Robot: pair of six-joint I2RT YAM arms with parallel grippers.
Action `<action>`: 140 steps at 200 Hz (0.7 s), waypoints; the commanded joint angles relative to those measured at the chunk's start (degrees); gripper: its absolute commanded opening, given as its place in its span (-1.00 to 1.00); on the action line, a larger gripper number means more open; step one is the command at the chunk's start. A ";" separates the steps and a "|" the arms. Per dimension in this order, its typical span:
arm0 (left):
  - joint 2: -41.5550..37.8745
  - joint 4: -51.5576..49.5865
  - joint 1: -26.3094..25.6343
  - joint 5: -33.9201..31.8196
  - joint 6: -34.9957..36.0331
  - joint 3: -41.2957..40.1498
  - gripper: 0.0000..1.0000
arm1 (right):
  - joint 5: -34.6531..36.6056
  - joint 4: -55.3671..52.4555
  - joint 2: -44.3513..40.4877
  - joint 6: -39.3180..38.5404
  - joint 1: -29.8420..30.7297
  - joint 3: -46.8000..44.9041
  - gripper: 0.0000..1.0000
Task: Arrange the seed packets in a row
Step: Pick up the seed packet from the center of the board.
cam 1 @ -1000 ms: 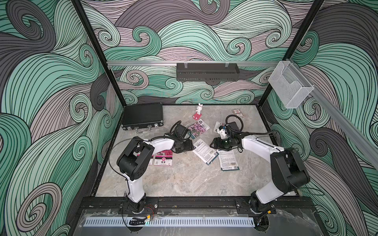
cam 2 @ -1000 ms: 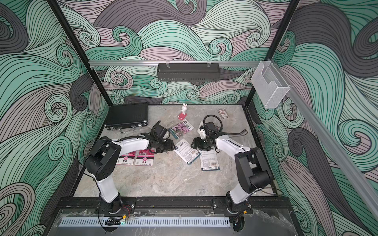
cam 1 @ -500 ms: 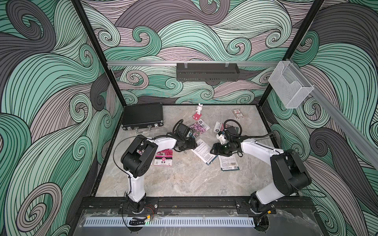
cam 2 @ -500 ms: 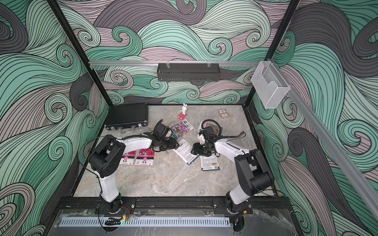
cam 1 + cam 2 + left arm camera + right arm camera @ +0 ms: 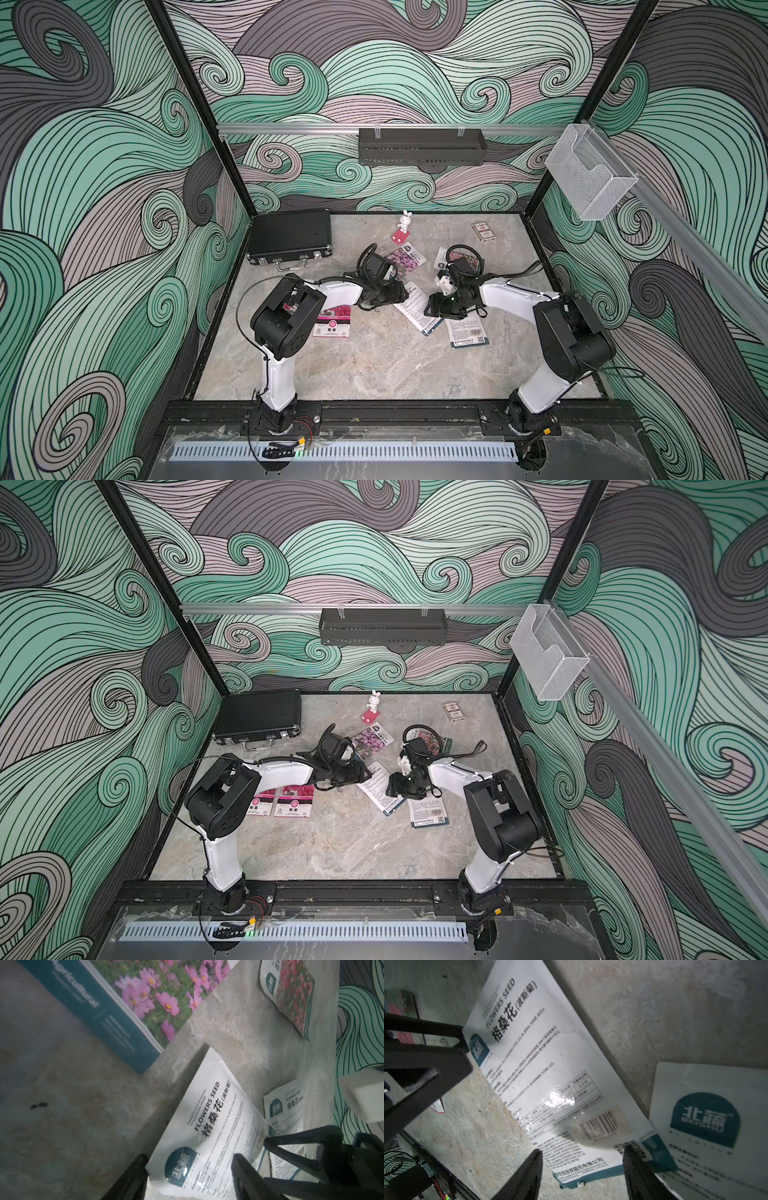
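While hanging low over the desk (image 5: pixel 374 365), spread wide and pinching nothing: left jaws open on each side of the logo corner of the middle packet (image 5: pixel 412 306), right jaws open around its barcode end. Lying white side up and crooked in the middle of the frame in both top views, right between the two sets of jaws. Most likely the reason for a reach from each end: thin, flat, shiny, hard to lift off a smooth desk with one pinch. Touching a corner of the second white packet (image 5: pixel 467 334) at its lower right, so likely to drag that one along. Above the middle of the frame, picture side up: purple flower packet (image 5: pixel 407 259), and beside it the red-pink packet (image 5: pixel 463 257), partly hidden behind the right arm (image 5: pixel 511 297). At middle left in a top view, two magenta packets (image 5: pixel 294 806) side by side and straight, looking like the start of the row. Four seed packets not yet in line. As a guess, best next: close on one end, lift a little, turn straight, set down beside the magenta pair.
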 commanded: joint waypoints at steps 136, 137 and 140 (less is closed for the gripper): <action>-4.21 -1.32 -2.71 0.08 -1.64 -4.35 -0.28 | -0.89 1.14 2.07 -0.36 -0.04 -2.42 0.26; -4.27 -1.30 -2.71 0.06 -1.68 -4.35 -0.29 | -0.89 1.14 2.06 -0.36 -0.04 -2.43 0.26; -4.51 -1.27 -2.69 0.05 -1.73 -4.35 -0.32 | -0.81 1.22 1.97 -0.36 -0.04 -2.52 0.26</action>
